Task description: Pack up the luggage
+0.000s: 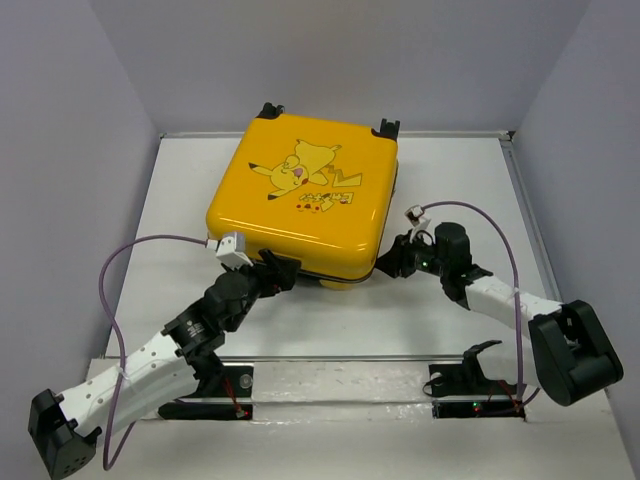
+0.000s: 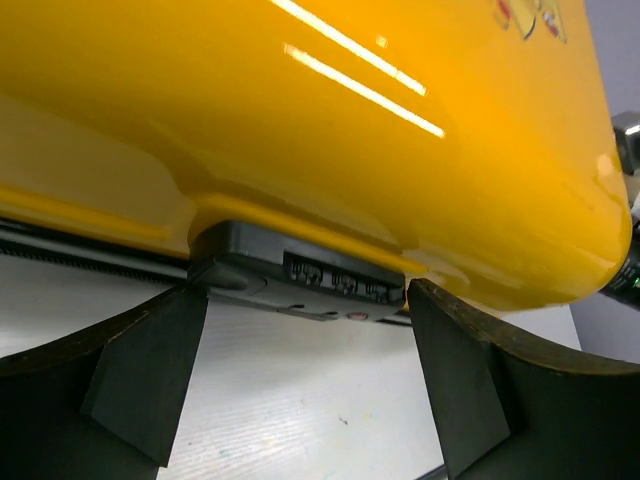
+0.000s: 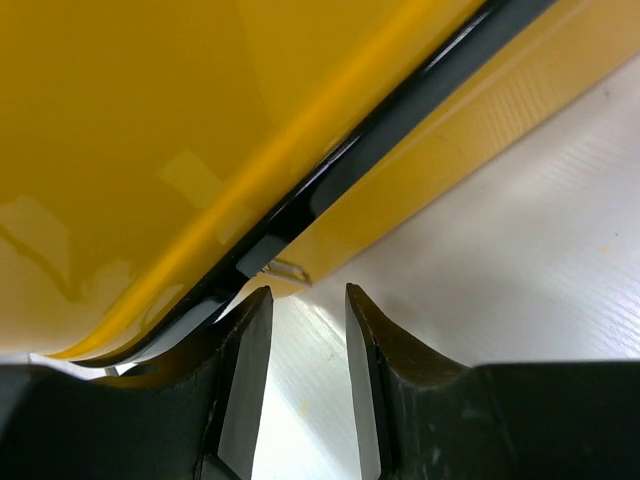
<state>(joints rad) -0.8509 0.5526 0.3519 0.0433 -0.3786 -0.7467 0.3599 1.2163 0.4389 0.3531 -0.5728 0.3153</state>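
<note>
The luggage is a yellow hard-shell suitcase with a cartoon print, lying flat and closed at the middle back of the white table. My left gripper stands wide open at its near edge. In the left wrist view its fingertips flank the black combination lock under the yellow shell. My right gripper is at the near right corner. There its jaws are a little apart and empty, just below the black zipper trim and a small metal zipper pull.
Two black wheels stick out at the suitcase's far edge, close to the back wall. Grey walls enclose the table on the left, right and back. Purple cables loop off both arms.
</note>
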